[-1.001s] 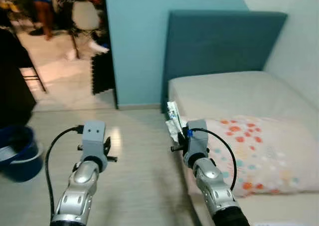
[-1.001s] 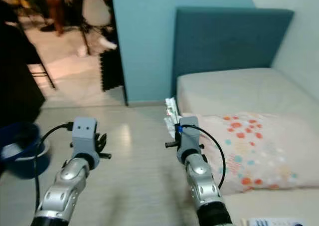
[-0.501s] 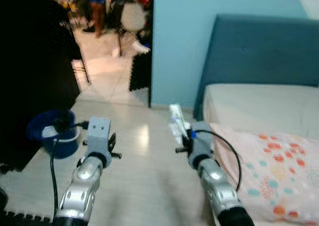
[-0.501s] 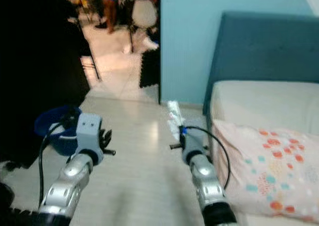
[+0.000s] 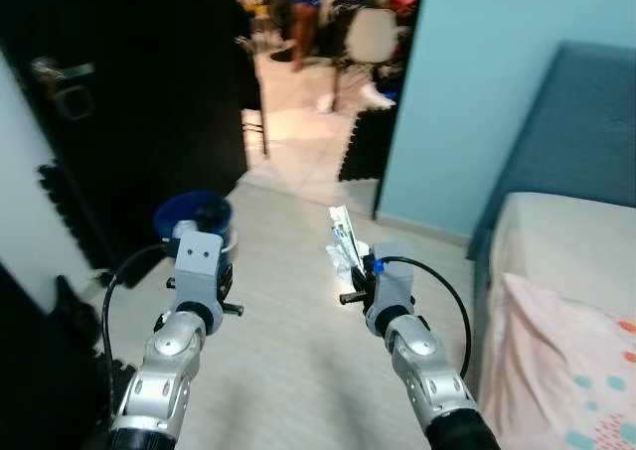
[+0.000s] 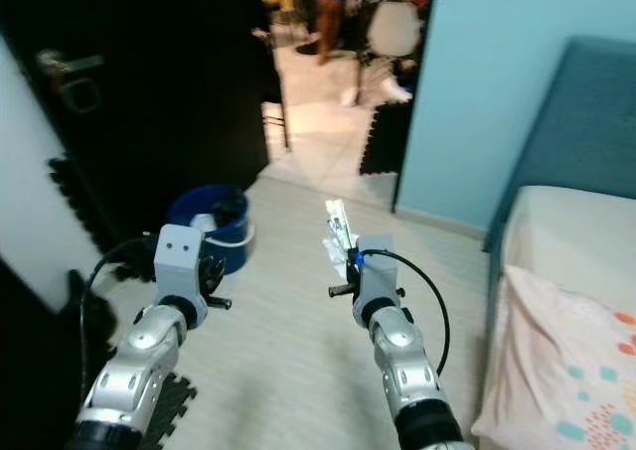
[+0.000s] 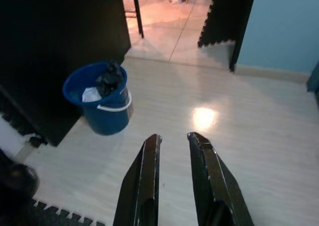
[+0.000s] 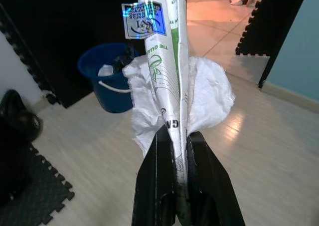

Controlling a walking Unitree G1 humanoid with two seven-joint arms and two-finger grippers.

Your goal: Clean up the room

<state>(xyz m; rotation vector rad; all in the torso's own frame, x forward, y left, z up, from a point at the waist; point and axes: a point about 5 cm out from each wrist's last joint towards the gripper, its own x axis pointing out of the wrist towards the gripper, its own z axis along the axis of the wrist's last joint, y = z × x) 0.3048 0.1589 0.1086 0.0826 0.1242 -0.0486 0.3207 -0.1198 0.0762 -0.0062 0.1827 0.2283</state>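
Pinching a wrapper (image 8: pixel 169 81) (with crumpled tissue (image 8: pixel 209 96)), right gripper (image 8: pixel 180 142); left gripper (image 7: pixel 174 142) slightly parted, empty.

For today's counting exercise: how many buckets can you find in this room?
1. The blue bucket stands on the floor by the dark door, ahead of the left tool, with rubbish already in it. Others may be hidden beyond the doorway.

Soft blur, doorway light glaring off floor (image 7: pixel 204 117)
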